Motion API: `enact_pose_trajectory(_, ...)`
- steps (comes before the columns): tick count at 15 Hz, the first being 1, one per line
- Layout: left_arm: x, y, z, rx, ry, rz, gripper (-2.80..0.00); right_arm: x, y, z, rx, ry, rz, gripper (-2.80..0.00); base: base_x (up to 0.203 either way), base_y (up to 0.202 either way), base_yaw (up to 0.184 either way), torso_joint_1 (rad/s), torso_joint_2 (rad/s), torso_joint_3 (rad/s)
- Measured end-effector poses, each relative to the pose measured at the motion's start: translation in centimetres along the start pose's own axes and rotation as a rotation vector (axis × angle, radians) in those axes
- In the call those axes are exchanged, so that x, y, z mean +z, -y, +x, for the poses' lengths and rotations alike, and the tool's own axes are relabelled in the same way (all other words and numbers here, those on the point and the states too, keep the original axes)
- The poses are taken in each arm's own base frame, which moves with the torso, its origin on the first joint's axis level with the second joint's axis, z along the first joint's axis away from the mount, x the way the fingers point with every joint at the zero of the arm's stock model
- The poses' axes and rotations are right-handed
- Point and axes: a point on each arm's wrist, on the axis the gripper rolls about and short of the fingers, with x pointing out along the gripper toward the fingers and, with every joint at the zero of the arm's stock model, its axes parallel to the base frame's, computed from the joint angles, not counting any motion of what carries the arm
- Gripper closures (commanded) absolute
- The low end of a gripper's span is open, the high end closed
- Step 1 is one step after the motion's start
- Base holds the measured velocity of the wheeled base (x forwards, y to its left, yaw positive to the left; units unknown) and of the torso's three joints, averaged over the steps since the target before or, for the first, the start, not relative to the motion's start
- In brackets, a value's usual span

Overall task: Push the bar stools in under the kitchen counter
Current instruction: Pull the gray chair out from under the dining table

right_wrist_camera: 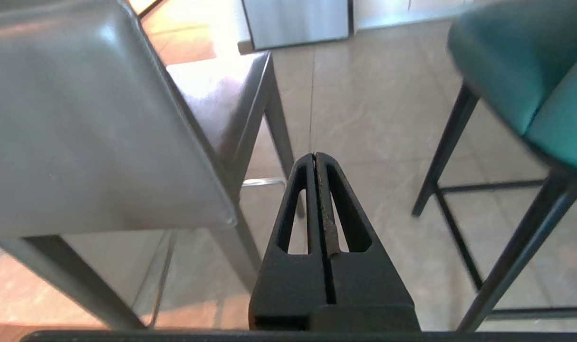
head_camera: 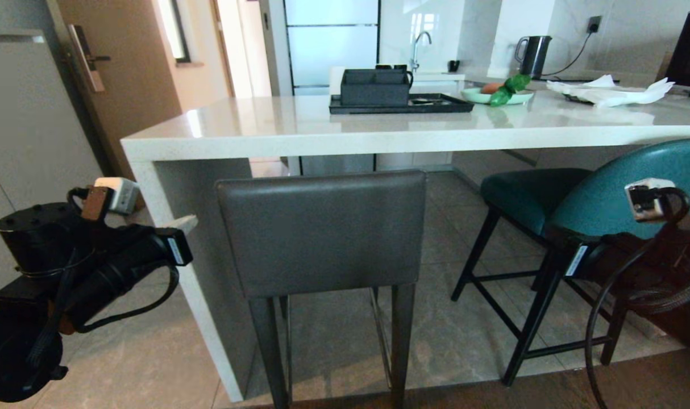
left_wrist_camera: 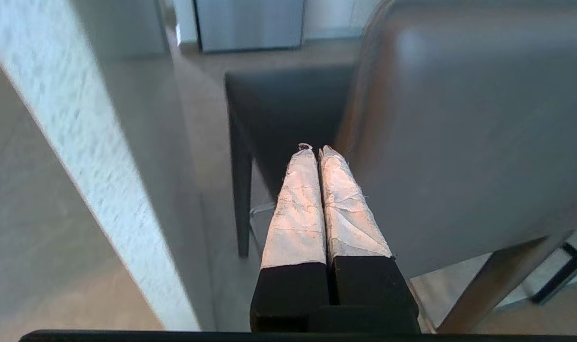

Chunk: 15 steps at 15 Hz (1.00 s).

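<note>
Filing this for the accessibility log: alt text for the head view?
A dark grey bar stool and a teal bar stool stand at a white kitchen counter, backs toward the camera. The left arm shows at left, the right arm at right.

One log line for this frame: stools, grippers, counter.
grey stool: back outside counter edge | teal stool: angled, out | left gripper: shut, beside grey stool | right gripper: shut, between stools

two bar stools (head_camera: 322, 233) (head_camera: 583, 199), one kitchen counter (head_camera: 379, 133), two claws (left_wrist_camera: 315, 151) (right_wrist_camera: 315, 156).
</note>
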Motion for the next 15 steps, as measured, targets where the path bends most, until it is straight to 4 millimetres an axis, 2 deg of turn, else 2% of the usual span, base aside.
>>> enact_pose_trajectory(6,-0.4,-0.2,0.0,0.013,-0.013,-0.004,0.0,-1.0,-0.4,-0.3,0.013,-0.04,0.014,0.0,0.0,0.0,0.0,0.0,0.0,0.0)
enact_pose_trajectory(10,-0.8,-0.2,-0.9,0.014,-0.033,-0.003,0.0,-1.5,-0.5,-1.9,0.091,-0.062,0.013,0.0,0.0,0.0,0.0,0.0,0.0,0.0)
enact_pose_trajectory(13,-0.7,-0.9,-1.5,0.023,-0.036,-0.006,0.0,-1.6,-0.2,-2.9,0.09,-0.061,0.014,0.0,0.0,0.0,0.0,0.0,0.0,0.0)
enact_pose_trajectory(14,-0.7,-1.0,-1.6,0.027,-0.035,-0.005,-2.8,-1.5,-0.2,-3.1,0.09,-0.057,0.008,0.0,0.0,0.0,0.0,0.0,0.0,0.0)
enact_pose_trajectory(15,-0.8,-1.1,-1.6,0.031,-0.039,-0.004,-2.8,-1.6,-0.2,-3.3,0.089,-0.059,0.006,-2.8,0.0,0.0,0.0,0.0,0.0,0.0)
